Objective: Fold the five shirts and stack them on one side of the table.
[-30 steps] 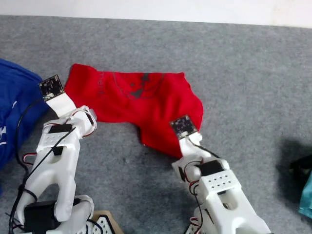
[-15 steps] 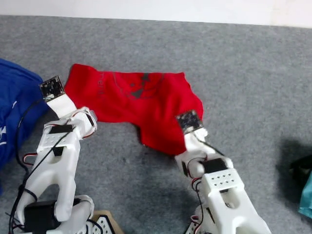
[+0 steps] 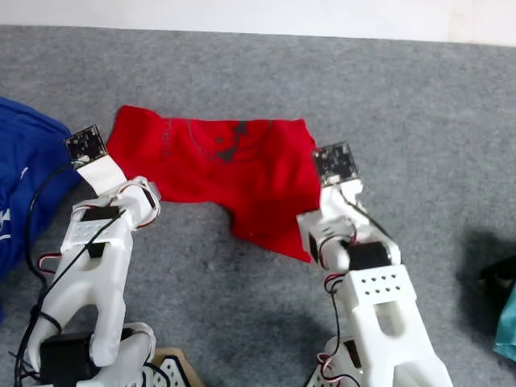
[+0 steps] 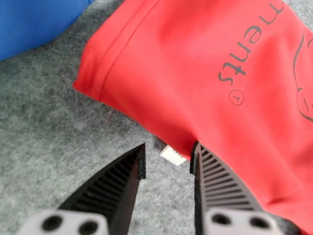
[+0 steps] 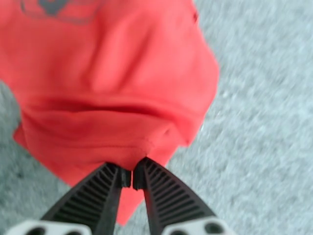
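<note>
A red shirt (image 3: 218,165) with a dark print lies spread and rumpled on the grey table (image 3: 419,105). My right gripper (image 5: 132,172) is shut on a bunched fold at the red shirt's (image 5: 107,73) right lower edge. The right arm (image 3: 363,282) stands at that edge in the high view. At the shirt's left end, my left gripper (image 4: 167,156) is open just above the table. One of its fingers (image 4: 210,181) touches the hem of the red shirt (image 4: 205,73). A small white tag (image 4: 172,154) sits between the two fingers.
A blue shirt (image 3: 24,169) lies heaped at the table's left edge, close to the left arm (image 3: 97,242). A teal cloth (image 3: 508,322) and a dark object (image 3: 496,276) sit at the right edge. Bare grey surface lies to the right and behind.
The right arm has moved up and away from me, dragging the shirt's lower right lobe up and away. The left arm has stayed still.
</note>
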Controlling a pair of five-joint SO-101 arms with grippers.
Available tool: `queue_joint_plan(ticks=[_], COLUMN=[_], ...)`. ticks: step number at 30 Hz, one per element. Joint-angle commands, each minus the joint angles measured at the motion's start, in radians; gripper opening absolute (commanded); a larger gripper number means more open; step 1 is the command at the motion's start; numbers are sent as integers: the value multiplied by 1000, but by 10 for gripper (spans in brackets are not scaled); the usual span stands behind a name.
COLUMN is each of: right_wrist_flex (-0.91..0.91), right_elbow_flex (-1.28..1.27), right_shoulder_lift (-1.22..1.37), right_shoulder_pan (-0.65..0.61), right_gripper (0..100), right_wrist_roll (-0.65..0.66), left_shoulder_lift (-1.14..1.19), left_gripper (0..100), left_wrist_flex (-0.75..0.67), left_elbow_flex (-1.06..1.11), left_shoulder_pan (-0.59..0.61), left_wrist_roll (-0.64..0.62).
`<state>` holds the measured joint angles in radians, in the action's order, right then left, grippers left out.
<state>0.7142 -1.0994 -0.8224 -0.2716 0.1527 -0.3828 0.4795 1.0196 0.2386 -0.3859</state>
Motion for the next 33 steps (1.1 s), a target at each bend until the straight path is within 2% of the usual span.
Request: queue_joint_plan(ticks=[1, 9, 15, 25, 27, 31, 33], right_wrist_flex=[-16, -15, -15, -12, -12, -10, 12], right_elbow_flex=[134, 427, 644, 914, 926, 931, 932], right_shoulder_lift=[8, 363, 593, 923, 954, 960, 934], right_shoulder_pan=[12, 12, 15, 30, 38, 44, 42], right_gripper=[8, 8, 8, 13, 60, 224, 244], right_wrist_roll=[-17, -18, -18, -18, -18, -12, -12], left_shoulder_lift=[-35, -35, -36, -36, -36, -36, -36], left_gripper=[166, 166, 166, 166, 166, 166, 166], left_wrist_flex=[-18, -21, -114, -115, -115, -115, -115], left_elbow_flex=[-2, 5, 53, 53, 53, 53, 53], left_shoulder_pan=[-15, -15, -15, -15, -15, -16, -16], left_wrist_roll=[-11, -11, -8, -8, -8, -8, -8])
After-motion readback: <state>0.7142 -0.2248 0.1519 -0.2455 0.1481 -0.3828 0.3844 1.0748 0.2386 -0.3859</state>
